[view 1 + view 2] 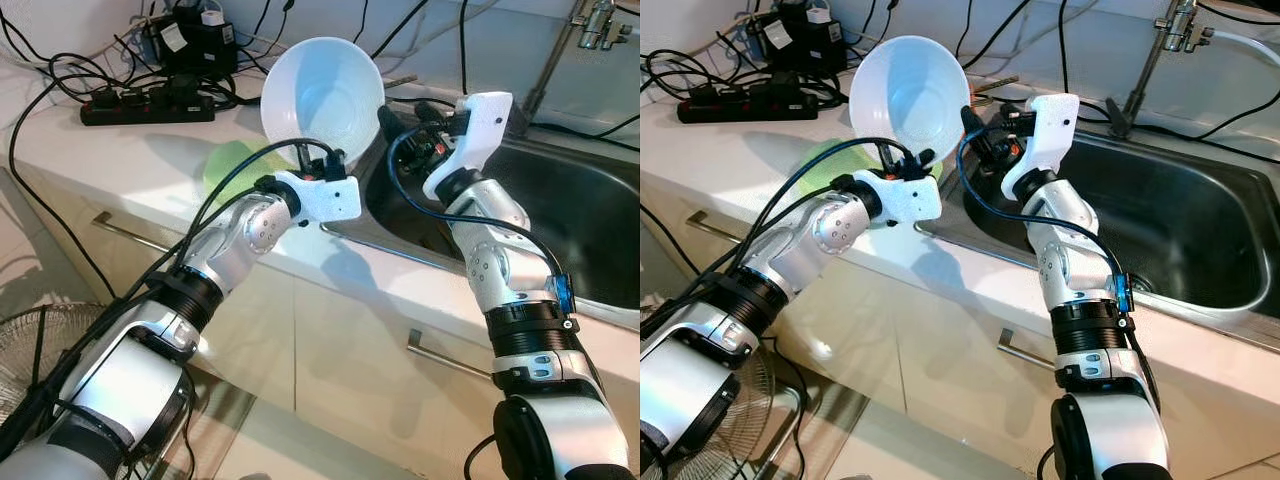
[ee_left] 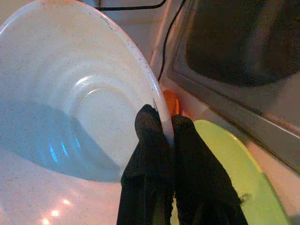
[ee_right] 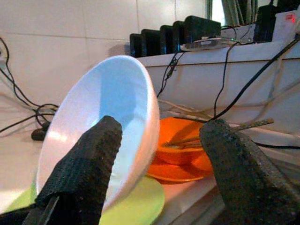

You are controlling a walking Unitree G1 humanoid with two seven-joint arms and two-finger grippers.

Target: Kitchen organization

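The bowl [image 1: 322, 92] is showing white with a pale blue sheen inside. Under it a plate [image 1: 230, 166] is glowing lime green, another [image 3: 180, 154] orange. The fingers [image 2: 159, 178] are showing black, the table [image 1: 120, 160] cream, the sink [image 1: 580, 230] dull steel.

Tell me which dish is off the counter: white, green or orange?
The white bowl: the left gripper pinches its rim and holds it tilted in the air. The green plate and orange dish lie on the counter.
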